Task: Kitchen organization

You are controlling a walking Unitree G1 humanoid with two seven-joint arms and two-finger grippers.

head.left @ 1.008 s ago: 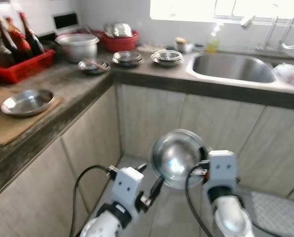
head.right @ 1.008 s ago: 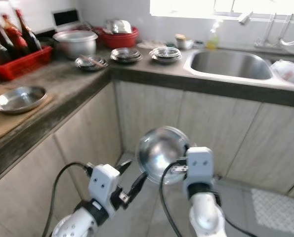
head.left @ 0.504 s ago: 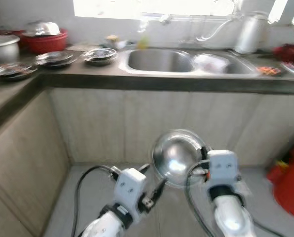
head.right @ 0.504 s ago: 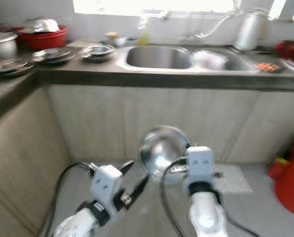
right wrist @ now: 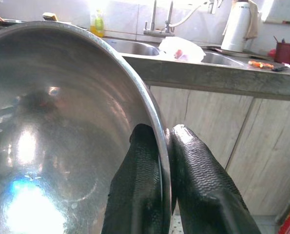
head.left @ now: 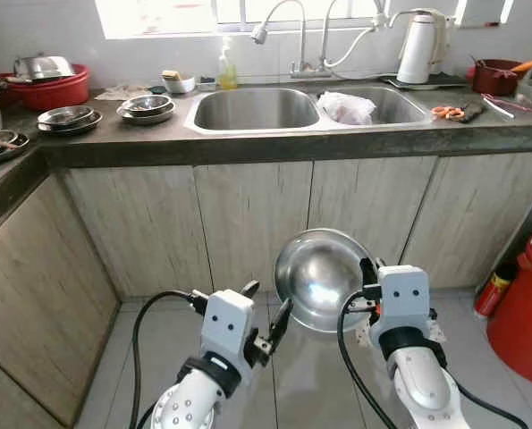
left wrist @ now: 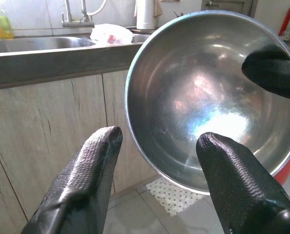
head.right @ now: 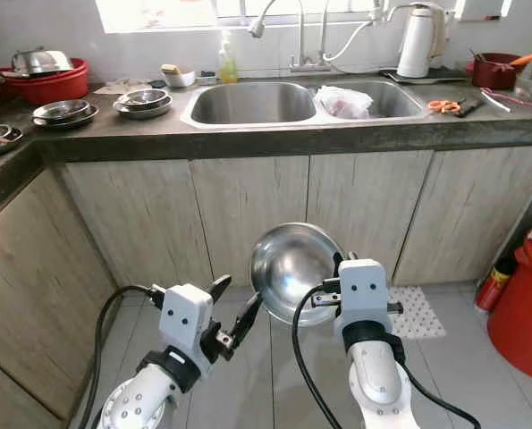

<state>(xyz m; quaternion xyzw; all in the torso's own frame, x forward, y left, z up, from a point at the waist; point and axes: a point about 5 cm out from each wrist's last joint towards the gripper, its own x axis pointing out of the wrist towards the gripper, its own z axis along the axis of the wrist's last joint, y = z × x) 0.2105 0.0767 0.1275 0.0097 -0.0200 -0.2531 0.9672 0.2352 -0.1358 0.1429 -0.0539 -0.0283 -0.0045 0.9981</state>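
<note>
1. Where your right gripper (right wrist: 165, 146) pinches the rim, the steel bowl (head.left: 324, 277) is thin, round and mirror-bright, with one ribbed black finger (right wrist: 140, 195) inside the wall and the other outside, clamped tight on the edge.
2. You are holding that bowl upright on its side in mid-air, its hollow facing your head camera, below counter height and in front of the cabinet doors (head.left: 248, 223).
3. Your left gripper (head.left: 266, 313) hangs just beside the bowl with its two textured rubber fingers (left wrist: 81, 185) spread apart and empty; in the left wrist view the bowl's rim sits between and beyond them, not touching.
4. The counter (head.left: 274, 143) is a dark stone slab with a square front edge, over pale wood-grain doors that are flat and handle-free.
5. The double sink (head.left: 257, 109) is brushed steel; a crumpled white plastic bag (head.left: 344, 107) lies in the basin on your right, and a white kettle (head.left: 416, 45) stands behind it.
6. To your left on the counter, shallow steel dishes (head.left: 145, 105) are stacked in two small piles, with a red tub (head.left: 49, 88) behind them holding more metalware.
7. A red bucket (head.left: 523, 308) sits on the grey tiled floor (head.left: 310, 384) at your right, and a dotted mat (head.right: 418, 313) lies beside the cabinets.
8. No label or writing can be read; the yellow soap bottle (head.left: 226, 70) is too small to tell.
</note>
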